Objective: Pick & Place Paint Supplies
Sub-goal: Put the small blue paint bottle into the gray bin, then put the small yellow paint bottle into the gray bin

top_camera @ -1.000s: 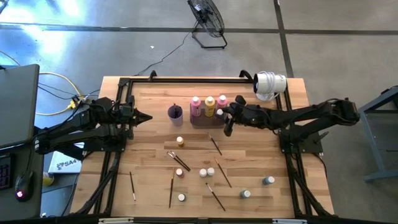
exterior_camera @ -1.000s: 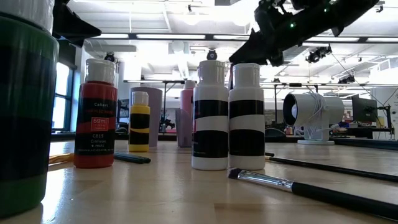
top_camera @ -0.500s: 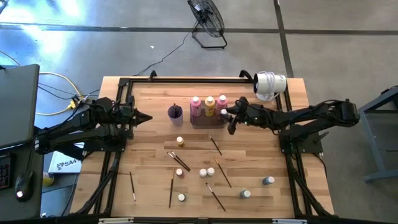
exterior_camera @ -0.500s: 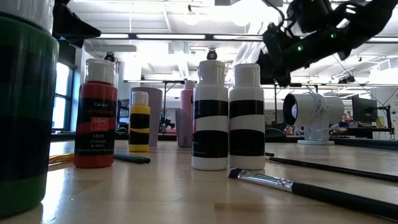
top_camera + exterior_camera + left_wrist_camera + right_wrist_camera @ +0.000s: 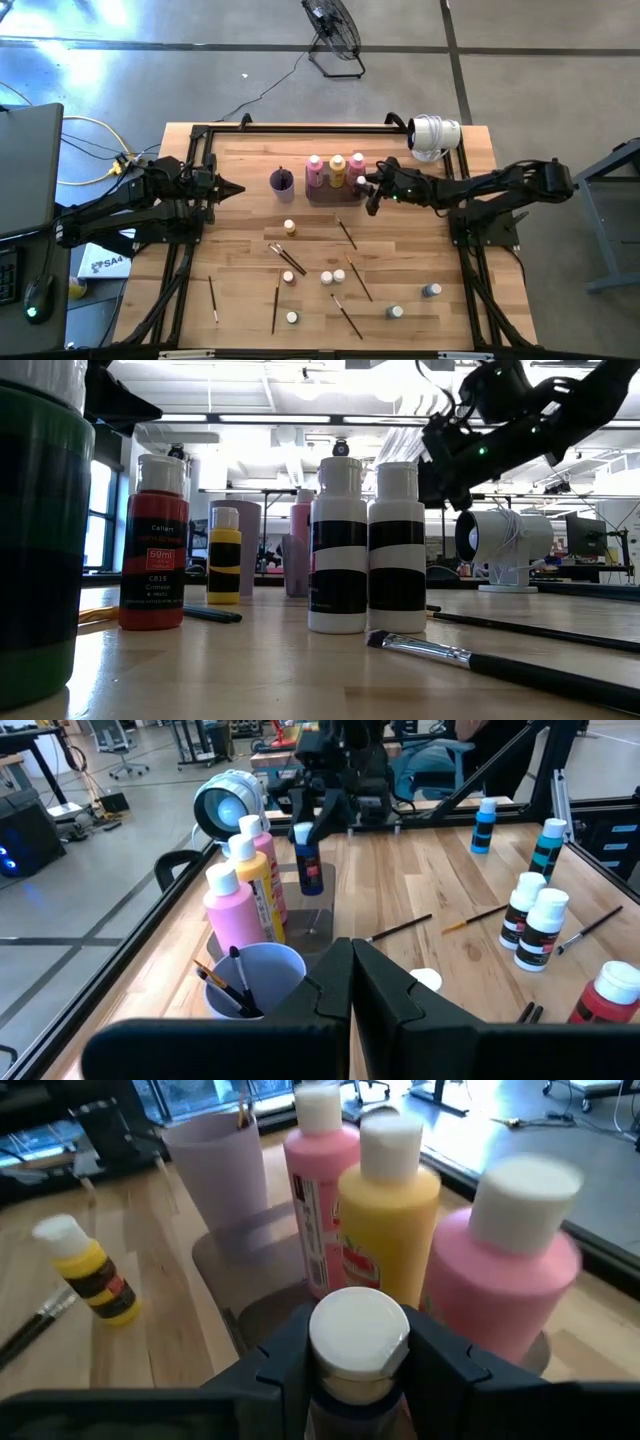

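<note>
A dark grey tray [image 5: 325, 196] at the table's far middle holds two pink bottles [image 5: 315, 170] and a yellow bottle [image 5: 337, 168], all upright. A purple cup [image 5: 282, 181] with brushes in it stands left of the tray. My right gripper [image 5: 368, 186] hangs over the tray's right end, shut on a small white-capped bottle [image 5: 358, 1330]. My left gripper [image 5: 235, 188] waits shut, left of the cup. Several small bottles [image 5: 326, 277] and thin brushes [image 5: 358, 278] lie on the table's near half. My right gripper pinches the small bottle just below its white cap [image 5: 356, 1380], one finger on each side. The fingers come from the table's right, slanting a little down. The bottle hangs upright below them [image 5: 310, 865], clear of the tray.
A white round device [image 5: 435, 135] stands at the far right corner. Black frame rails [image 5: 300, 128] run round the table's edges. Loose brushes [image 5: 345, 232] and small bottles [image 5: 289, 228] lie between the tray and the near edge.
My right gripper has come down toward the tray with the small bottle and drawn back slightly toward the table's right edge. The bottle stays upright in the hold.
</note>
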`<state>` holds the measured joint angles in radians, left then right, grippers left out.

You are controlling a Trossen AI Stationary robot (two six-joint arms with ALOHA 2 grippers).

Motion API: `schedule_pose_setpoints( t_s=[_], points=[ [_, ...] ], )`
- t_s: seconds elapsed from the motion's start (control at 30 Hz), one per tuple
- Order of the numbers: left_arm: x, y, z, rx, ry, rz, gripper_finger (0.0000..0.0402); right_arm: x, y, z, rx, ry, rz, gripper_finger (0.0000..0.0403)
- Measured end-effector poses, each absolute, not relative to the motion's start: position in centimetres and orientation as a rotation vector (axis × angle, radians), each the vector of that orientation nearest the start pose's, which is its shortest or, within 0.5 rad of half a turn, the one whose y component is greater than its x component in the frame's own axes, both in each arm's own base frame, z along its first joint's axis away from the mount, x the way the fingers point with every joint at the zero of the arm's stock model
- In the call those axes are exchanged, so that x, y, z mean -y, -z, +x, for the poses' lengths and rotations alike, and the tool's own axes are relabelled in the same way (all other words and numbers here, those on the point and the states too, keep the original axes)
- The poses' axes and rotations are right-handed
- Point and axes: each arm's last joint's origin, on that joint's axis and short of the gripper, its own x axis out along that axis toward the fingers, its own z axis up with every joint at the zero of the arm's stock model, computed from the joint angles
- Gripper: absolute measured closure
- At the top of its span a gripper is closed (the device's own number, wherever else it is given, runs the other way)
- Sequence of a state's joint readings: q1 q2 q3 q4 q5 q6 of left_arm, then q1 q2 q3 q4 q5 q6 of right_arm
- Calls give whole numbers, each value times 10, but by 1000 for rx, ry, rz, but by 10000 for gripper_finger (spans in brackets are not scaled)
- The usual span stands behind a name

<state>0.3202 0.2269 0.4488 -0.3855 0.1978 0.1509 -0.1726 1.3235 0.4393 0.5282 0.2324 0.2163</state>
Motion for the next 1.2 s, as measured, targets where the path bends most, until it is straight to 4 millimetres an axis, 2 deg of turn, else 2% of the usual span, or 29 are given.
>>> schedule_pose_setpoints(
  t_s=[0.27,0.43,0.67,0.93,1.2],
  points=[
    [-21,-260,81,-167,-110,108,398,51,-152,257,-309,432,198,293],
    [-21,-260,81,-168,-110,108,398,52,-140,261,-337,438,210,279],
    [-21,-260,81,-169,-110,108,398,52,-137,261,-351,440,214,290],
    [-21,-259,81,-169,-110,108,398,52,-136,261,-362,439,206,228],
    [-21,-259,81,-170,-110,108,398,51,-136,261,-368,404,203,216]
  ],
)
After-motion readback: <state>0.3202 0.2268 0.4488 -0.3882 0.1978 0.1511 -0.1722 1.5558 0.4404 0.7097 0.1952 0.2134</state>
